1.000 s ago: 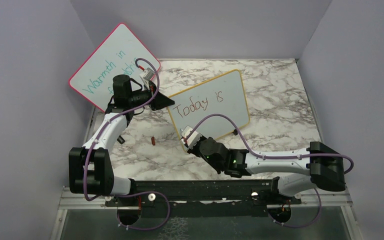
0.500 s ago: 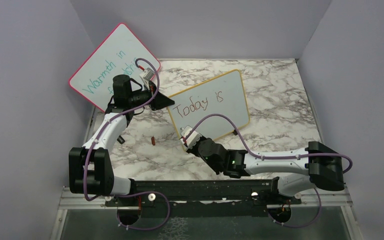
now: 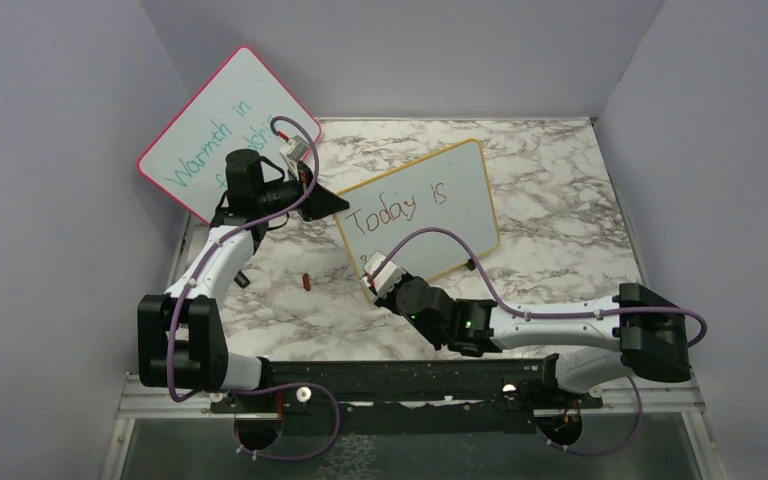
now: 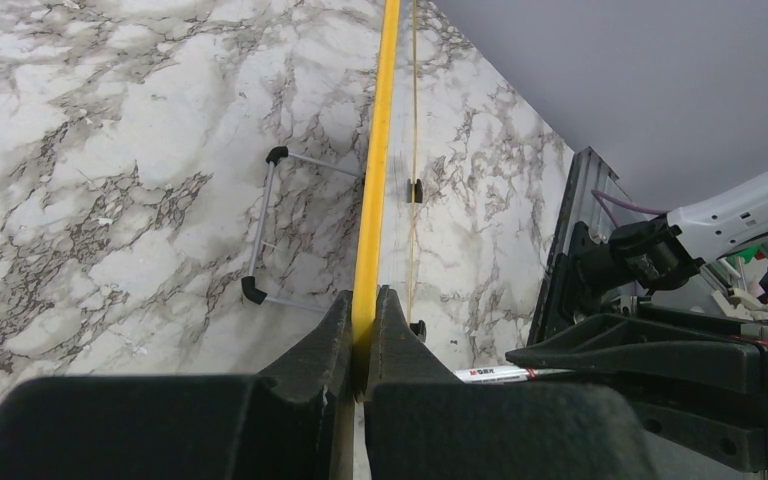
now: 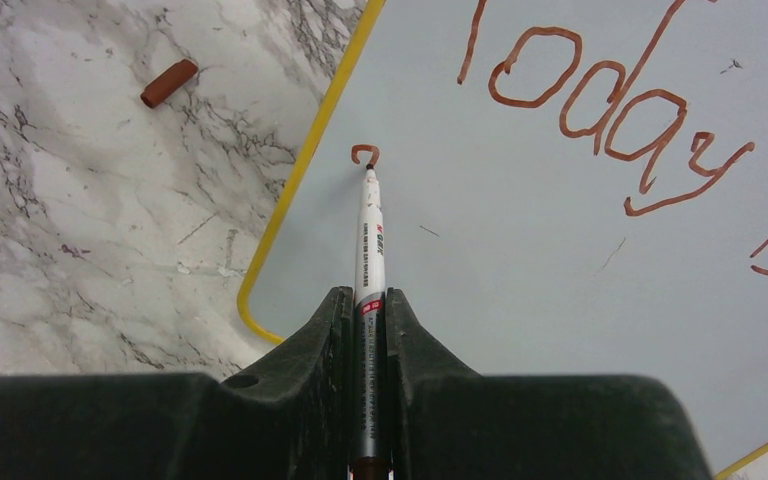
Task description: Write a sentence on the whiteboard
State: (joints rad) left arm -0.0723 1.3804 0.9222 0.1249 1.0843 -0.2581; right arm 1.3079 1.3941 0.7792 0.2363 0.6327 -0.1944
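A yellow-framed whiteboard (image 3: 430,215) stands on a marble bench (image 3: 560,180), one edge pinched by the left pincer (image 4: 364,312). The right pincer (image 5: 368,310) pinches a marker (image 5: 370,240), its tip touching the board below the sentence (image 3: 384,213), which reads "Today is".

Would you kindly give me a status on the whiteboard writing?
Left gripper shut on whiteboard edge. Right gripper shut on marker, tip on board. Sentence at "Today is", second line begun. Nothing blocking.
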